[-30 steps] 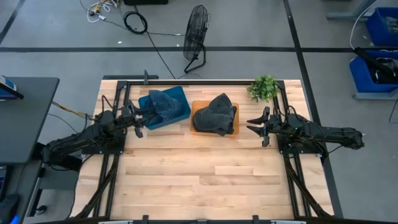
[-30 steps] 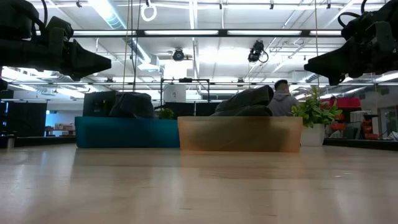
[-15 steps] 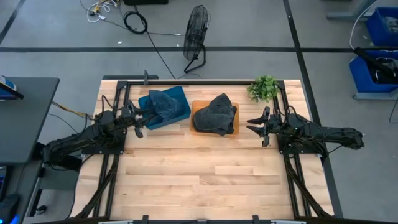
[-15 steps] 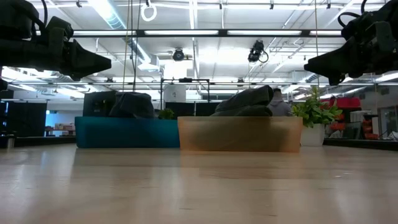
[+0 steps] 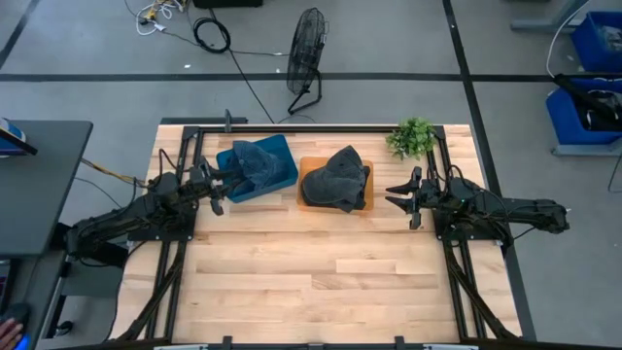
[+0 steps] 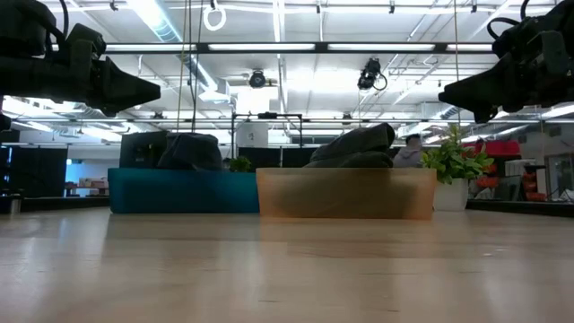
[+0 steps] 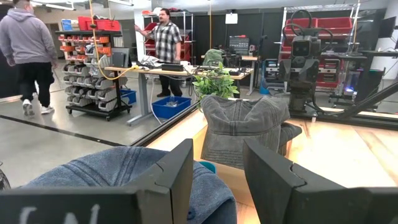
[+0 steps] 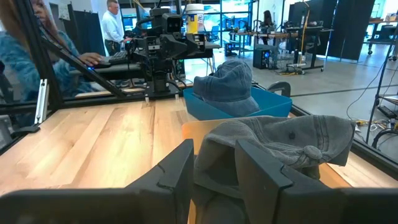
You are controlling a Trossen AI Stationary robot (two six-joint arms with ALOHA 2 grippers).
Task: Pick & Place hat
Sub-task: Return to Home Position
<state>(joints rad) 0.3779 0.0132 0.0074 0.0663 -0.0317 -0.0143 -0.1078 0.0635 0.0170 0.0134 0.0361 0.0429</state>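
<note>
A grey hat [image 5: 335, 178] lies heaped in an orange bin [image 5: 367, 199] at the table's far middle. To its left, a blue denim hat [image 5: 258, 160] sits in a blue bin [image 5: 282, 175]. My left gripper [image 5: 225, 190] hovers open just left of the blue bin; its wrist view shows the blue hat [image 7: 118, 168] close below the fingers and the grey hat [image 7: 245, 127] beyond. My right gripper [image 5: 397, 201] hovers open to the right of the orange bin, level with the grey hat [image 8: 280, 140]. In the low view both grippers [image 6: 148, 90] [image 6: 448, 92] hang well above the tabletop.
A small potted plant [image 5: 412, 137] stands at the far right corner, behind my right gripper. A floor fan [image 5: 306, 49] and cables lie beyond the far edge. The near half of the wooden table [image 5: 321, 282] holds nothing. People stand in the room behind [image 7: 28, 50].
</note>
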